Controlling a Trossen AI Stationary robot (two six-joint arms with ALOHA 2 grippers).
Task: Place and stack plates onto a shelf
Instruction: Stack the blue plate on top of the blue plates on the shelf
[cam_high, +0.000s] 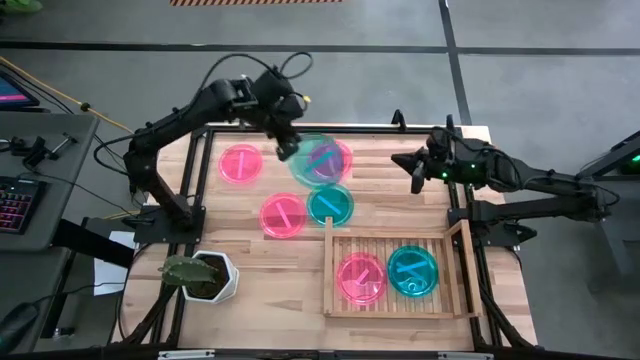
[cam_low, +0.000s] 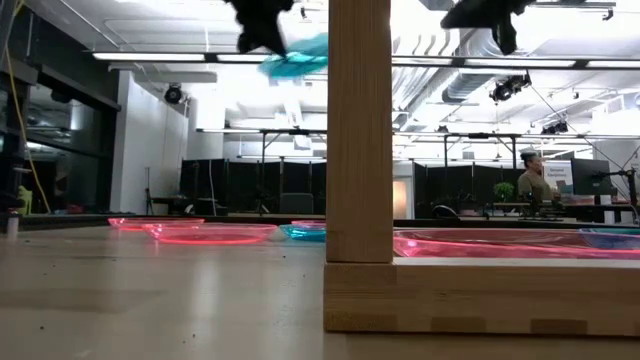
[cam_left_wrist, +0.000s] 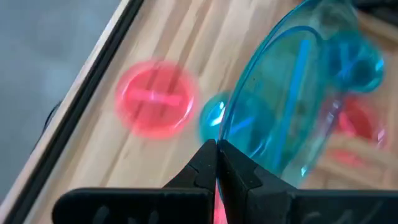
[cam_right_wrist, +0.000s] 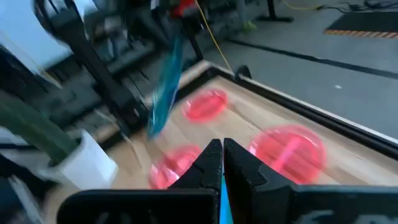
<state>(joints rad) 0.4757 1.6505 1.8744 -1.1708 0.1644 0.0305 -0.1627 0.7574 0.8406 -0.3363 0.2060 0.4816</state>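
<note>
In the high view my left gripper (cam_high: 286, 143) is over the table's far middle, shut on a teal plate (cam_high: 312, 162) held tilted in the air above a pink plate (cam_high: 342, 158). Two more pink plates (cam_high: 241, 163) (cam_high: 283, 214) and a teal plate (cam_high: 330, 204) lie flat on the table. The slatted wooden shelf (cam_high: 395, 312) at the near right holds a pink plate (cam_high: 361, 277) and a teal plate (cam_high: 413, 270). My right gripper (cam_high: 417, 166) waits shut near the far right edge, touching nothing. My left gripper pinches the teal plate's rim (cam_left_wrist: 231, 134) between its two fingers (cam_left_wrist: 202, 165). The plate is lifted clear of the table and stands steeply tilted beyond the fingertips. The low view shows it high above the tabletop (cam_low: 300, 55).
A white hexagonal plant pot (cam_high: 208, 277) stands at the near left. The shelf's raised rim and a corner post (cam_low: 358, 150) stand at the near right. Bare wood (cam_high: 400, 205) lies between the plates and the shelf. A person (cam_low: 535, 180) is far off in the room.
</note>
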